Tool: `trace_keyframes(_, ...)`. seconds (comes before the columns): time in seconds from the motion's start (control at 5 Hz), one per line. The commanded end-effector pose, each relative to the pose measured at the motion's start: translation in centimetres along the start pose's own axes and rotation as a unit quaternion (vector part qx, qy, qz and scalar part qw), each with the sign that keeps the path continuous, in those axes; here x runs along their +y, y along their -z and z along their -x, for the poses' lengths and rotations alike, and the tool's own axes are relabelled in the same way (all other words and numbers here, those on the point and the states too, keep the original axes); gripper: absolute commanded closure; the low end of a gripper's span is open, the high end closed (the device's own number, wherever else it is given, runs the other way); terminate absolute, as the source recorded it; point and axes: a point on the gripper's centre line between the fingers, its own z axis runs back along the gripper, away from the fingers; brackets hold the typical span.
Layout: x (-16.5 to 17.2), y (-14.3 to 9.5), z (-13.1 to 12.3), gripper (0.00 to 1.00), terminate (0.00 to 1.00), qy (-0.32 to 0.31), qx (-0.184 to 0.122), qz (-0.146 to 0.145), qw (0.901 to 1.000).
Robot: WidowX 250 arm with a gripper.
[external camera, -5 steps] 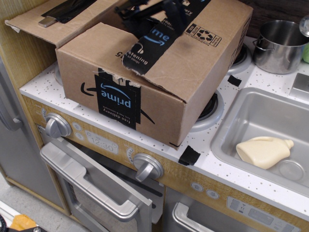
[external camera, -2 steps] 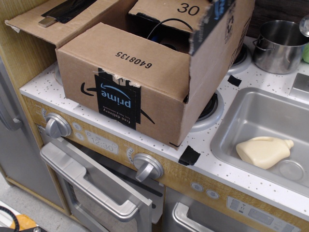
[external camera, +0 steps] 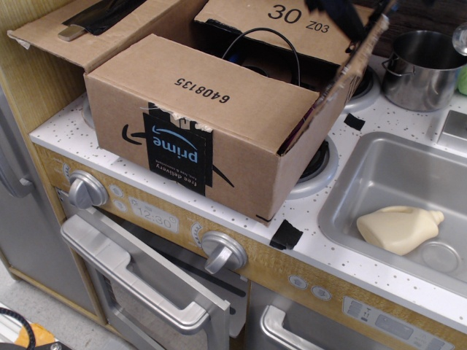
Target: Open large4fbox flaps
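jaws barely in view at top edge, state impossible to tell. box (external camera: pixel 211 131): light, stiff cardboard; flaps (external camera: pixel 343 69) best taken at free edges.

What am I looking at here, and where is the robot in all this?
This is one camera view, looking down from the front at a toy kitchen counter. A large brown cardboard shipping box with black "prime" tape sits on the stove burners. Its top panels are being opened: the brown flap at the left lies folded outward, the far flap marked "30 Z03" lies folded inward, and the right flap is lifted and tilted outward. The dark shape at the top edge is probably the robot's tool by that right flap; too little shows to tell whether it grips. Right of the box sit a steel pot and a grey sink holding a cream plastic bottle.
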Motion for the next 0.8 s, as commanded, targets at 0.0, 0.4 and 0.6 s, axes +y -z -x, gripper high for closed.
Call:
trace_keyframes(0.0, 0.5, 1.1, 0.2, 0.00, 0.00, 0.021, -0.041, 0.032, 0.9984)
trace_keyframes(0.4, -0.3, 3.1, 0.9, 0.00, 0.00, 0.010, -0.059, 0.003, 0.9982)
trace_keyframes(0.6, 0.2, 3.6, 1.2, 0.00, 0.00, 0.016, -0.052, -0.007, 0.9985)
